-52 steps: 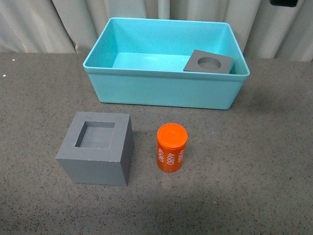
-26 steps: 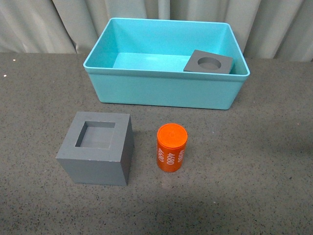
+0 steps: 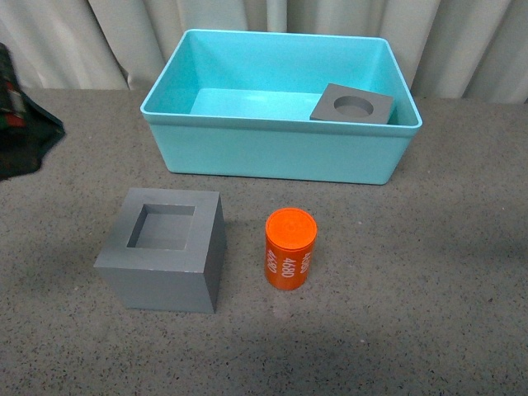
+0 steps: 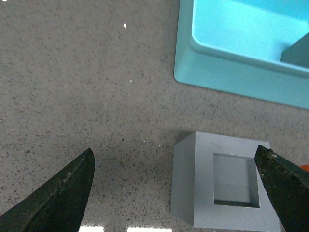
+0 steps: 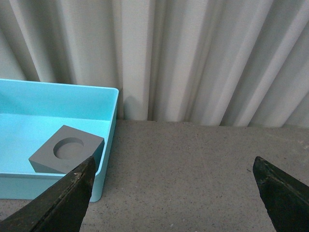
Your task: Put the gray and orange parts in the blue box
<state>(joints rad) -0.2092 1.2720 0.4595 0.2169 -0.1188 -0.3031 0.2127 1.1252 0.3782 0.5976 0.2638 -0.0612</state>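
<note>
"How far along is it?"

"One of three, I'd say. The gray cube with the round hollow [image 3: 352, 104] already lies in the blue box [image 3: 280, 153], tilted against the near right corner, probably because it rests on the sloping wall. The cube with the square hollow [image 3: 165, 247] and the orange can [image 3: 289, 248] stand upright on the table [image 3: 429, 289] in front of the box, side by side but apart."

"And the claws?"

"Both are spread wide and hold nothing. The left claw [image 4: 174, 152] hangs above the table with the square-hollow cube below it, nearer one finger than the other, so I'd guess that cube is next. It's wide, which may be why the fingers gape so. The right claw [image 5: 174, 162] points at the curtain [image 5: 193, 58], beside the box's end, out of the way."

"What's that dark shape [image 3: 21, 115] at the left edge?"

"It's the left claw."
</note>
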